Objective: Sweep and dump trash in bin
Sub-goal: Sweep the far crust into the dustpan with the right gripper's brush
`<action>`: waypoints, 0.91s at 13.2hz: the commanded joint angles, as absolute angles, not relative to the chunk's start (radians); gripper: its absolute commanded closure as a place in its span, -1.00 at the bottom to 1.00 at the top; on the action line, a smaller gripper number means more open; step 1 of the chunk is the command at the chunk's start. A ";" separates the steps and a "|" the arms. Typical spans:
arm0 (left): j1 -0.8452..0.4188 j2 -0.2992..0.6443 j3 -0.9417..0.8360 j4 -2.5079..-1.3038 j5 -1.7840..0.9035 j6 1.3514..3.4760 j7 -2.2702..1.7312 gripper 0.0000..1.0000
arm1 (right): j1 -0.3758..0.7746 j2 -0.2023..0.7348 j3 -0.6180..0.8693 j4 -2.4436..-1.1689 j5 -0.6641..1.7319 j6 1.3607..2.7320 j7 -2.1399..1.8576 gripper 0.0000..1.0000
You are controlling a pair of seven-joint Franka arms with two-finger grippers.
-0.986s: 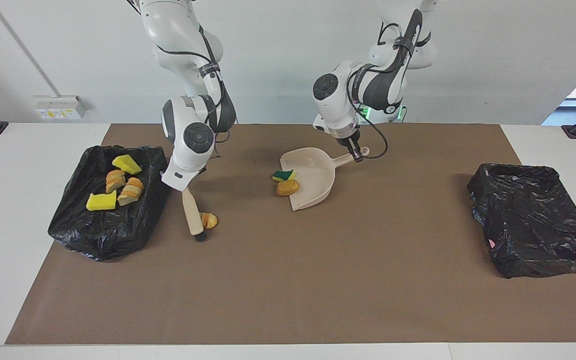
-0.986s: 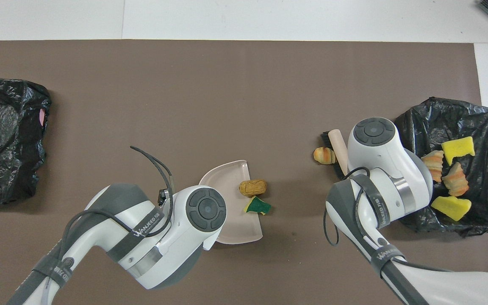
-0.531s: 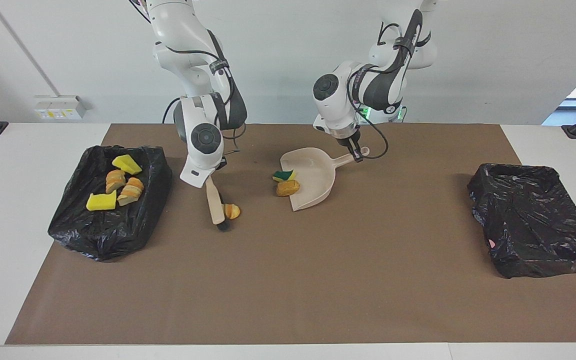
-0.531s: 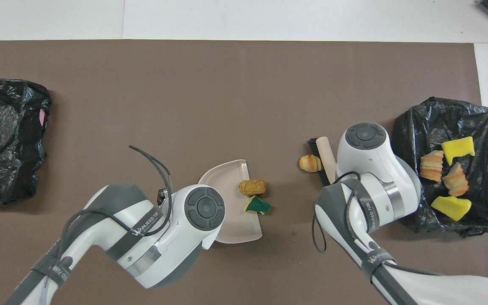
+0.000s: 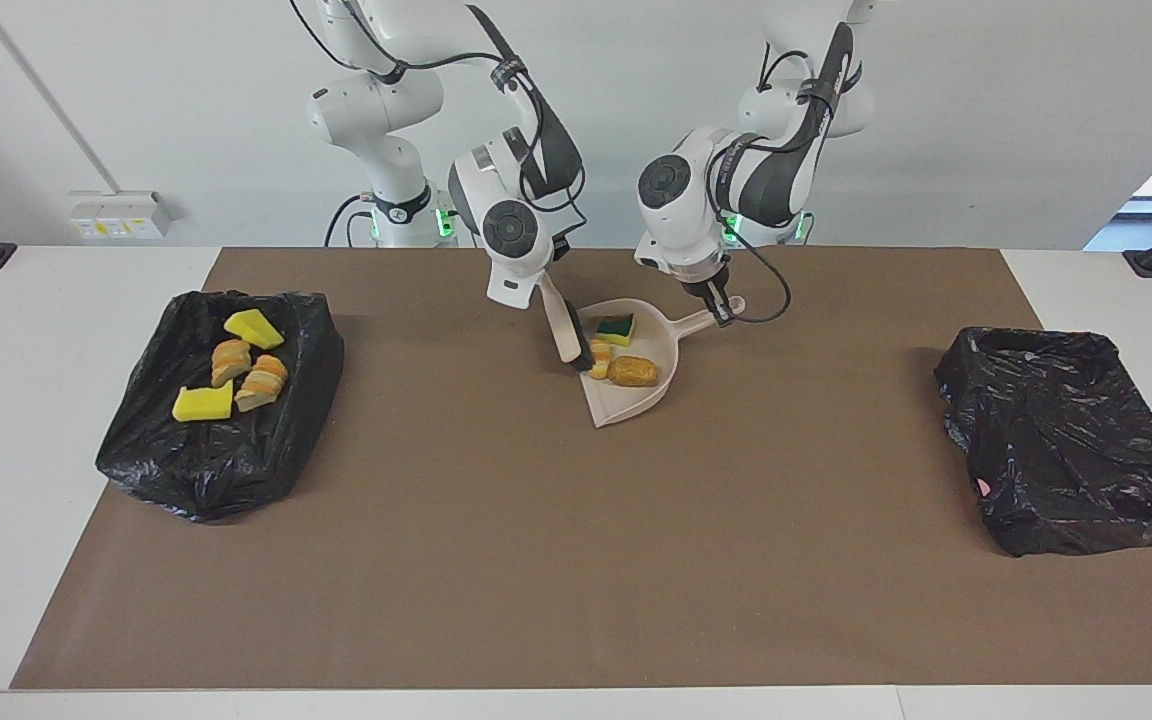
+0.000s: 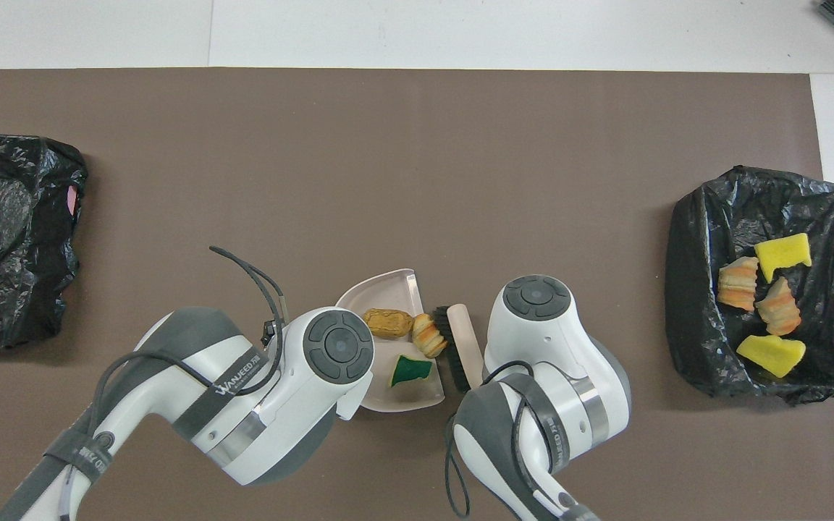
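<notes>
My right gripper is shut on the handle of the beige brush. Its black bristles touch the mouth of the beige dustpan. My left gripper is shut on the dustpan's handle, and the pan lies flat on the brown mat. Three bits of trash lie in the pan: a green-and-yellow sponge, a croissant against the bristles, and a brown bread piece. In the overhead view both grippers are hidden under their wrists.
A black-bagged bin at the right arm's end of the table holds several yellow sponge and bread pieces. A second black-bagged bin sits at the left arm's end. White table edges border the brown mat.
My right arm swept the brush across the mat from beside the filled bin to the dustpan, pushing the croissant, the bread and the sponge into it. The pan shifted slightly.
</notes>
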State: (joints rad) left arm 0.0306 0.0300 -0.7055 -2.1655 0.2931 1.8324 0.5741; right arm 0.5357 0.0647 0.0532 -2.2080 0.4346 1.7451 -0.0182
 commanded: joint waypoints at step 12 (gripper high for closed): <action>0.054 -0.014 -0.597 -2.186 0.287 1.967 0.934 1.00 | 0.518 -0.149 0.049 -2.174 0.350 1.597 0.498 1.00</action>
State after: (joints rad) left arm 0.0493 0.0390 -0.6321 -2.1677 0.2940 1.9420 0.8593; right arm 0.5184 -0.1170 0.0324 -2.1468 0.3701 1.5910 0.4459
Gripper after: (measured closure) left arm 0.683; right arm 0.731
